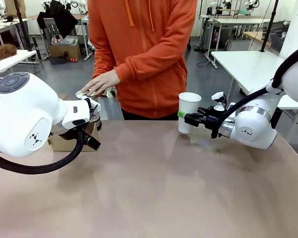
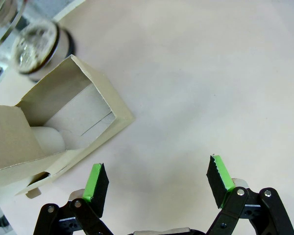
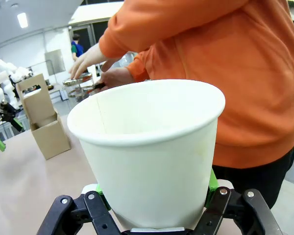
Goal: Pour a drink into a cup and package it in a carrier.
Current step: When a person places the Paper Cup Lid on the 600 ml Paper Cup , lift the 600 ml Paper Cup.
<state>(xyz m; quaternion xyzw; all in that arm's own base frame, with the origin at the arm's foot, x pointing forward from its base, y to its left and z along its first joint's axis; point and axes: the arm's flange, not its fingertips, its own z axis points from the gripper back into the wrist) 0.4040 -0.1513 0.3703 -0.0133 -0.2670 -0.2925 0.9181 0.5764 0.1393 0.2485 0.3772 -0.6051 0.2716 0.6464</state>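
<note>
Cup [image 1: 189,110]: upright, long axis vertical, pinched at mid-height by right gripper [image 1: 183,115]. Carrier [image 1: 62,143]: set well apart at nine o'clock from it, just beside left gripper [image 2: 159,180], fingers spread, nothing held. Left arm is judged nearer the Carrier.

I'm looking into a lab hall: white workbenches [image 1: 246,67] far right, bare grey floor [image 1: 64,82], ceiling strip light [image 3: 22,19].

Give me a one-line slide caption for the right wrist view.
Right pincer clamps the tall white paper cup upright, with the brown carrier and a person in orange beyond.
</note>
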